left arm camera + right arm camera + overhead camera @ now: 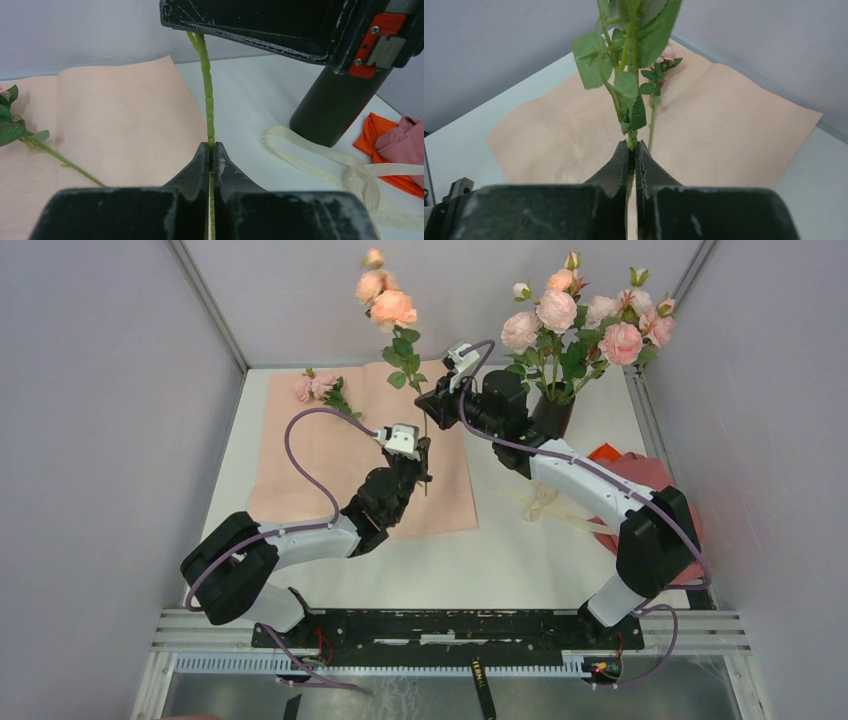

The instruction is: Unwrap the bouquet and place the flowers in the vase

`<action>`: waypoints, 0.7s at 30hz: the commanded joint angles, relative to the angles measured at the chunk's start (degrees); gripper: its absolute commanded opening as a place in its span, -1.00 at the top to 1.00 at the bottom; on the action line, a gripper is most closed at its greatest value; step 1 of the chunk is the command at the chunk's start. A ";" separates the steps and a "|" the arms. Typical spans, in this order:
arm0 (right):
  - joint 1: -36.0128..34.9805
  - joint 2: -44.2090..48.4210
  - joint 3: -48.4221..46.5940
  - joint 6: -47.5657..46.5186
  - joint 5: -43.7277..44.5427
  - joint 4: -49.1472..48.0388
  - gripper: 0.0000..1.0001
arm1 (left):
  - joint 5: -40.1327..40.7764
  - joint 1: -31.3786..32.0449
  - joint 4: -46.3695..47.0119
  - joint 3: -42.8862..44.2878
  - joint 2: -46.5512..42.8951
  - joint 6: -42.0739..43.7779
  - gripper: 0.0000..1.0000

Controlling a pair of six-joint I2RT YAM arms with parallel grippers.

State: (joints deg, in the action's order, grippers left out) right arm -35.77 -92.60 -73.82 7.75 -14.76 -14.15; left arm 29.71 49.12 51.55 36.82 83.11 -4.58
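Left of the vase [553, 418], over opened pink paper [320, 475], both pincers are clenching one upright rose [392, 308]: right pincer [632, 147] under its leaves, left pincer [210, 150] lower. A handover seems to be happening; next, the left should be letting go.

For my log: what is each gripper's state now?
Left gripper: closed on the thin green rose stem.
Right gripper: closed on the same stem.

The paper [125, 120] is matt and faintly creased. The vase [335, 105] is smooth matt black. The ribbon [320, 155] is thin cream fabric with a slight sheen. The cloth [395, 145] looks soft and rumpled. The stem [206, 85] is ridged green plastic. The left end effector [210, 152] is matt black and scuffed. The table [250, 100] is smooth white.
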 commanded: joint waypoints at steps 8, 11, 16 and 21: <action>-0.95 3.29 -1.26 -1.86 3.25 -1.37 1.00 | 9.45 0.27 4.16 1.24 -1.15 3.54 0.83; -0.94 4.31 -1.30 -3.50 4.46 -0.69 1.00 | 13.89 0.69 2.72 1.32 -3.18 0.13 0.54; -0.88 7.14 -2.26 -8.76 9.91 2.80 1.00 | 16.77 1.84 -1.26 0.06 -12.39 -3.54 0.07; -0.80 12.32 -4.01 -15.86 20.01 6.07 1.00 | 17.28 1.90 -7.29 1.59 -15.90 -6.12 -0.24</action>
State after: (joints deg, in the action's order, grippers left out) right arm -36.82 -85.93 -73.91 -0.91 -4.29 -9.37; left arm 43.48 50.87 47.22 36.95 69.19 -6.90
